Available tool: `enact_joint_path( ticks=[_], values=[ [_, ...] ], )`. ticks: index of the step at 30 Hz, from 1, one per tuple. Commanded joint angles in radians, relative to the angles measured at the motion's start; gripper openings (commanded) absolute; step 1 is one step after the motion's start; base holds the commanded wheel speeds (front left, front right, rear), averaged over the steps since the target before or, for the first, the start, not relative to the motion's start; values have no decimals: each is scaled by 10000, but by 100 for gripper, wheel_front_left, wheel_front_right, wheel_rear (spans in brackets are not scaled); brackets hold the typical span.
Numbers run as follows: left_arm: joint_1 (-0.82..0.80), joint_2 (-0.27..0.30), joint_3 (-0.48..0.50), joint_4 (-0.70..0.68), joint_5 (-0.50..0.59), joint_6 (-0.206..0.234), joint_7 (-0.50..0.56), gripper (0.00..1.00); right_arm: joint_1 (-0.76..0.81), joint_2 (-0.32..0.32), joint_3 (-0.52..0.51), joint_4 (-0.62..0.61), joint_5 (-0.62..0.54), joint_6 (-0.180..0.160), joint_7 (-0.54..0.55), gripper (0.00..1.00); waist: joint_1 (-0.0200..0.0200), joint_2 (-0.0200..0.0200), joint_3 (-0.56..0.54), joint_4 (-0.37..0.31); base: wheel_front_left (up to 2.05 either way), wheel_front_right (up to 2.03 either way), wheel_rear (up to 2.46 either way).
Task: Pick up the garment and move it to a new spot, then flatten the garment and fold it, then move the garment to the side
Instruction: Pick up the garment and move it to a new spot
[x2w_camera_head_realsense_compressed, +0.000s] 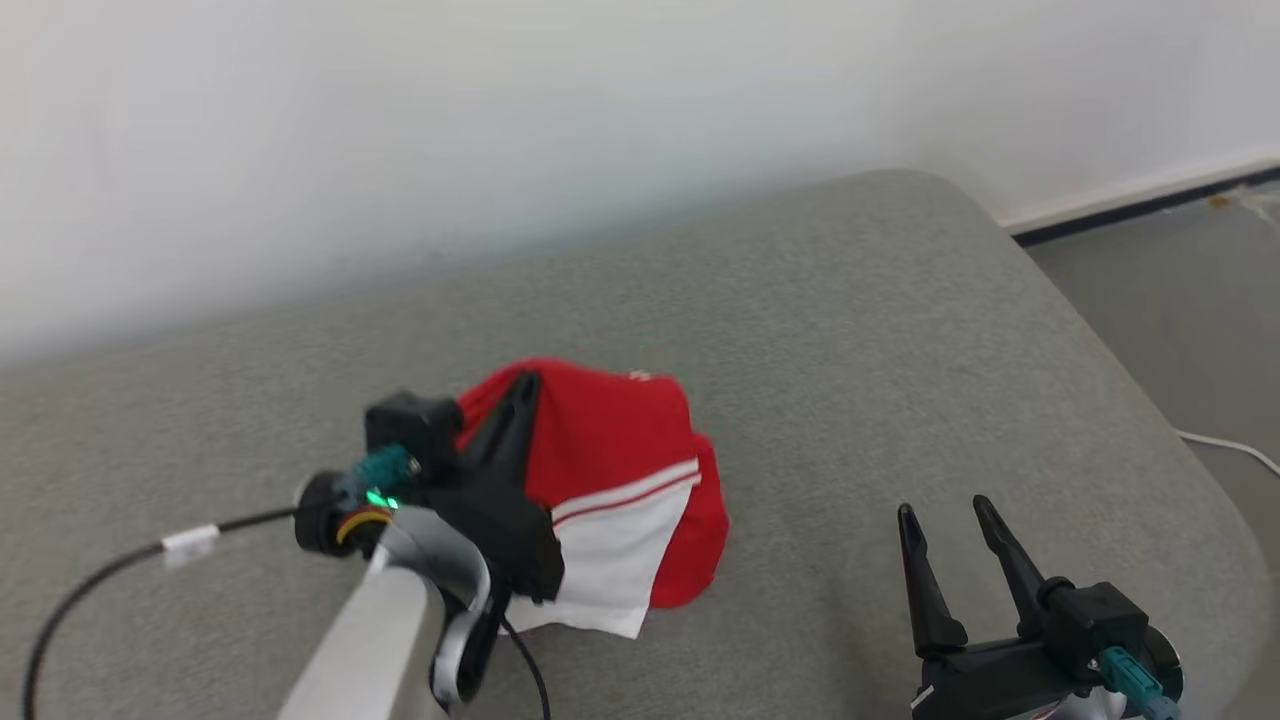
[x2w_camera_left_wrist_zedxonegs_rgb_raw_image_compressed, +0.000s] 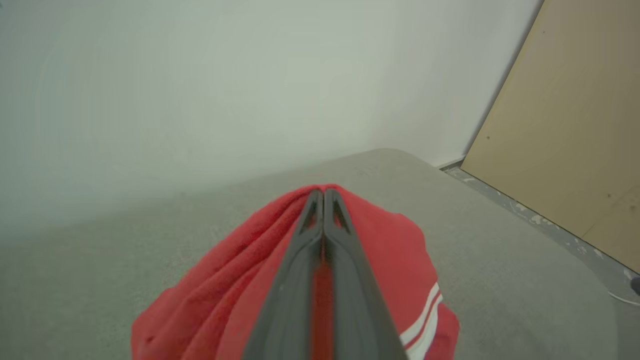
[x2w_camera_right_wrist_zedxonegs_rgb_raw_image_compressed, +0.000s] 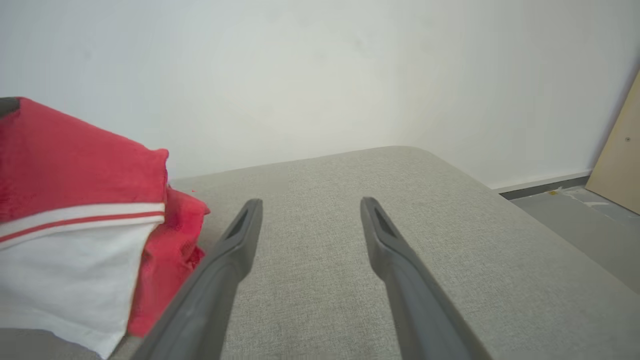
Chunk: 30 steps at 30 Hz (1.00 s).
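The garment (x2w_camera_head_realsense_compressed: 620, 450) is red cloth with a white panel and a red-and-white stripe. It hangs bunched from my left gripper (x2w_camera_head_realsense_compressed: 525, 385), which is shut on its top fold over the middle of the grey cushion (x2w_camera_head_realsense_compressed: 850, 330). In the left wrist view the closed fingers (x2w_camera_left_wrist_zedxonegs_rgb_raw_image_compressed: 323, 192) pinch the red cloth (x2w_camera_left_wrist_zedxonegs_rgb_raw_image_compressed: 390, 250), which drapes to both sides. My right gripper (x2w_camera_head_realsense_compressed: 943, 508) stands open at the lower right, apart from the garment. Between its fingertips (x2w_camera_right_wrist_zedxonegs_rgb_raw_image_compressed: 310, 202) there is only bare cushion, with the garment (x2w_camera_right_wrist_zedxonegs_rgb_raw_image_compressed: 75, 165) hanging to their left.
The cushion's rounded far corner (x2w_camera_head_realsense_compressed: 930, 190) meets a white wall. Grey floor (x2w_camera_head_realsense_compressed: 1180, 300) lies to the right with a white cable (x2w_camera_head_realsense_compressed: 1235, 445) on it. A beige board (x2w_camera_left_wrist_zedxonegs_rgb_raw_image_compressed: 565, 125) leans by the wall. A black cable (x2w_camera_head_realsense_compressed: 90, 590) trails from my left wrist.
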Motion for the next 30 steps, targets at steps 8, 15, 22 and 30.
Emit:
enact_joint_path(
  ticks=[8, 15, 22, 30],
  values=[
    [791, -229, -447, 1958, -127, -143, -2051, 100, 72, 12, 71, -23, 156, -18, 55, 100, 0, 0, 199, -36, 0, 0, 0],
    [1497, -194, 112, 1281, -101, 12, -3061, 100, 298, 15, -363, 70, 202, -18, -22, 100, 0, 0, -193, 1391, 0, 0, 0],
    [3036, -104, 1854, -1071, 342, -264, -3069, 100, 351, 14, -827, 236, 381, -18, -272, 100, 0, 0, -491, 2729, 0, 0, 0],
    [5278, -33, 3217, -2432, 1256, -708, -3071, 100, 597, 11, -1072, 233, -356, -18, -579, 100, 0, 0, -744, 3502, 0, 0, 0]
  ],
)
